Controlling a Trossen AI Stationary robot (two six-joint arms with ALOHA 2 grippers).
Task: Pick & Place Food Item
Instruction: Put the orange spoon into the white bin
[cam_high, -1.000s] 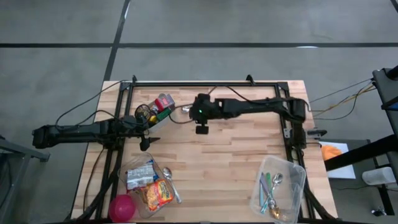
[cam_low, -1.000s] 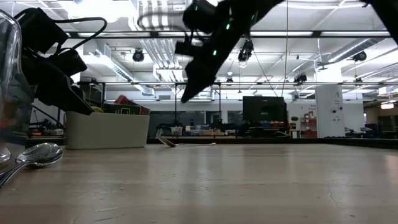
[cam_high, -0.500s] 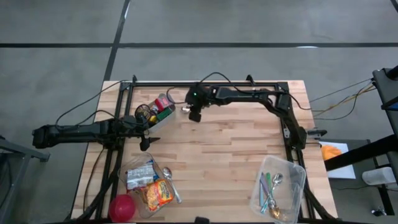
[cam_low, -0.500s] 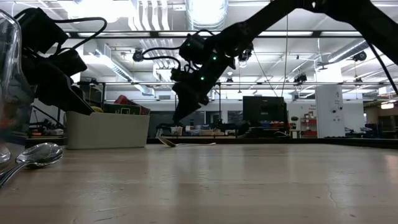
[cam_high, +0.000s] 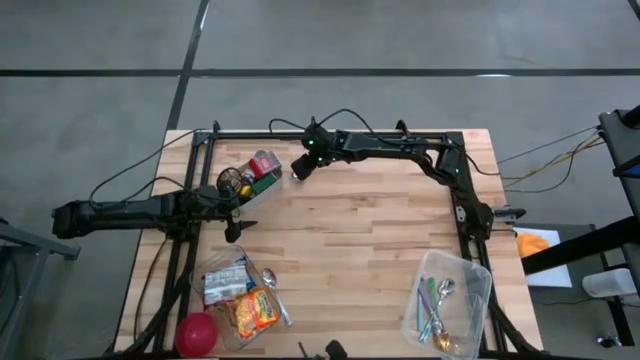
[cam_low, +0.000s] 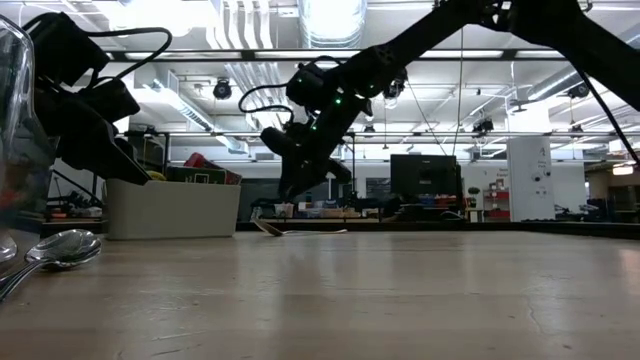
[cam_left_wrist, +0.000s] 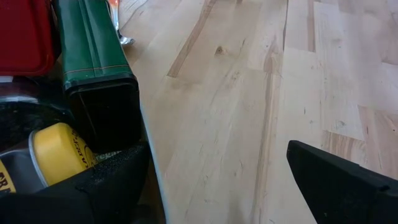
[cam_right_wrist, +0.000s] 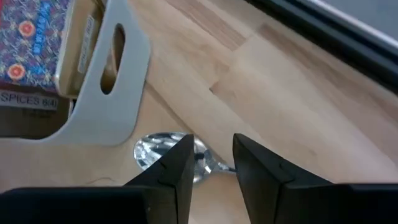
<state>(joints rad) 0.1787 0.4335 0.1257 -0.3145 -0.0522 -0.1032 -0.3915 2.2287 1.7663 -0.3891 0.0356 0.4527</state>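
Observation:
A white bin (cam_high: 258, 176) at the far left of the table holds food items: a red and green pack (cam_high: 266, 165), a green box (cam_left_wrist: 93, 56) and a yellow-lidded jar (cam_left_wrist: 56, 149). My right gripper (cam_right_wrist: 211, 171) hovers just right of the bin (cam_right_wrist: 112, 81), slanting down, its fingers a little apart with nothing between them. Below it a metal spoon (cam_right_wrist: 163, 151) lies on the table. My left gripper (cam_left_wrist: 211, 193) waits open beside the bin's near side (cam_high: 236, 218).
At the near left a clear tub (cam_high: 240, 295) holds food packets, with a pink ball (cam_high: 197, 332) beside it. A clear tub of cutlery (cam_high: 447, 305) is at the near right. Another spoon (cam_low: 55, 250) lies close to the low camera. Bare wood lies in the middle.
My right gripper has gone toward the table's far left, to the white bin, sinking lower and rolling about its own axis. It now hangs over the spoon beside the bin. Its finger gap looks unchanged.

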